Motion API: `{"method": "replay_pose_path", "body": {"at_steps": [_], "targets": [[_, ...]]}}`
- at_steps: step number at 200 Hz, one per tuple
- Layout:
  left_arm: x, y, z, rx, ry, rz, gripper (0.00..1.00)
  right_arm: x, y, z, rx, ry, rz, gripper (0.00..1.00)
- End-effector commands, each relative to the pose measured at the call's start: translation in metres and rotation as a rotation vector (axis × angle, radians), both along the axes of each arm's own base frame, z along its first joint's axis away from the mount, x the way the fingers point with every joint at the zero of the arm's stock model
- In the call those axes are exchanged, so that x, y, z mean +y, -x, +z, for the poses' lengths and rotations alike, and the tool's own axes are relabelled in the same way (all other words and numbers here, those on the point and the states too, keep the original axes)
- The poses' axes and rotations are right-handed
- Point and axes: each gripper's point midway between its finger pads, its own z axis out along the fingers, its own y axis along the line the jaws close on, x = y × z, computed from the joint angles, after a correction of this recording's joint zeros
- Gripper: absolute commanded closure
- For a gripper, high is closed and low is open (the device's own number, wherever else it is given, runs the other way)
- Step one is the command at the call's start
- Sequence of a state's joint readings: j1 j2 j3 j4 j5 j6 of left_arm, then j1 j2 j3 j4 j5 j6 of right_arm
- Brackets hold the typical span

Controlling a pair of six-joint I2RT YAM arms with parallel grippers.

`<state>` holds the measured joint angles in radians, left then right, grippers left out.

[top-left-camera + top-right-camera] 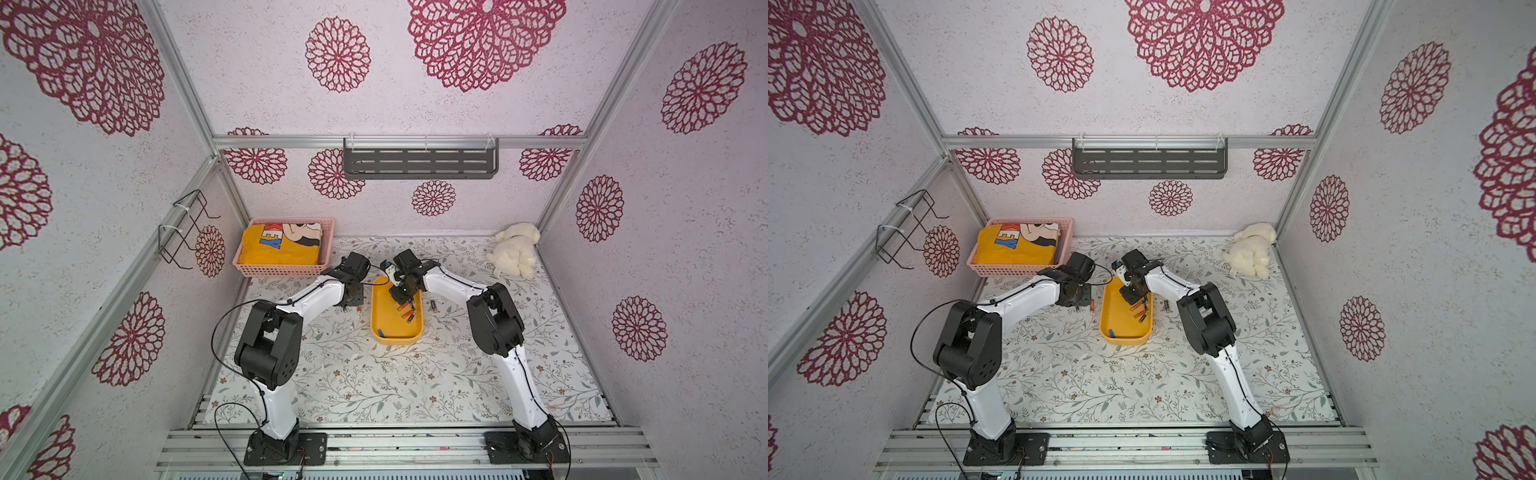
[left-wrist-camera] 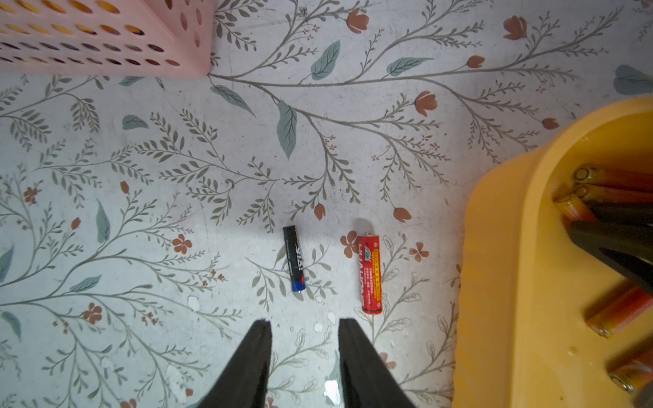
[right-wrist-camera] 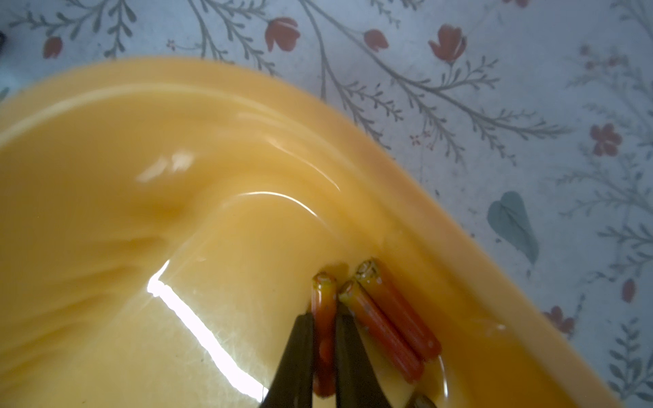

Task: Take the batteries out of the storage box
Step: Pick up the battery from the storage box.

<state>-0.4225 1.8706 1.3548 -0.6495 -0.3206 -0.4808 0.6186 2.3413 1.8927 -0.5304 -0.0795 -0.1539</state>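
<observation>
And the right gripper [image 3: 323, 314] was down inside the storage box [image 3: 141, 169], with an orange battery [image 3: 324, 291] square between its two black fingers [image 3: 295, 353], which were pressed in on the cell's sides. The long axis was the thing to watch. It ran the same way the fingers reached, nose pointing on ahead of the tips. So the grip looked to be across the thin width, and a straight lift out seemed the call. Tight company, though: two more orange cells [image 3: 401, 312] lay just beside it, nearly parallel, the nearer one at or against one finger (too close to tell which). The left gripper [image 2: 305, 320] hung outside the box over the table [image 2: 141, 219], fingers spread with nothing between them. So the right arm was plainly the nearer.

Now the count. One box. Ahead of the left gripper, two cells lay out on the table: a black battery [image 2: 295, 259] and a red battery [image 2: 369, 273], roughly parallel and apart. On the box's other side, in a top view, lay what looked like a dark pair [image 1: 432, 306]. Inside the box, the left wrist view showed five orange ones, the pinched one among them by my reading. A blue battery [image 1: 381, 332] lay alone at the near end. Any black ones in the heap I could not number.
</observation>
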Motion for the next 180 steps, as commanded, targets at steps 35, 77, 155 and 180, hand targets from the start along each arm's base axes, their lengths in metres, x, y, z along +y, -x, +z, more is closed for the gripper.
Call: {"method": "replay_pose_path", "body": {"at_steps": [35,77,155,180], "targets": [[0.003,-0.004,0.022,-0.063,0.008,0.025,0.66,0.009,0.01,0.049,0.038,-0.134,-0.092,0.99],[0.007,-0.006,0.047,-0.146,0.026,0.048,0.66,0.013,0.009,0.108,0.0,-0.292,-0.157,1.0],[-0.024,-0.005,0.079,-0.185,-0.025,-0.021,0.66,-0.095,0.001,0.132,-0.094,-0.309,-0.457,1.0],[-0.046,-0.007,0.084,-0.203,0.018,-0.062,0.66,-0.143,0.007,0.099,-0.086,-0.208,-0.561,1.0]]}}
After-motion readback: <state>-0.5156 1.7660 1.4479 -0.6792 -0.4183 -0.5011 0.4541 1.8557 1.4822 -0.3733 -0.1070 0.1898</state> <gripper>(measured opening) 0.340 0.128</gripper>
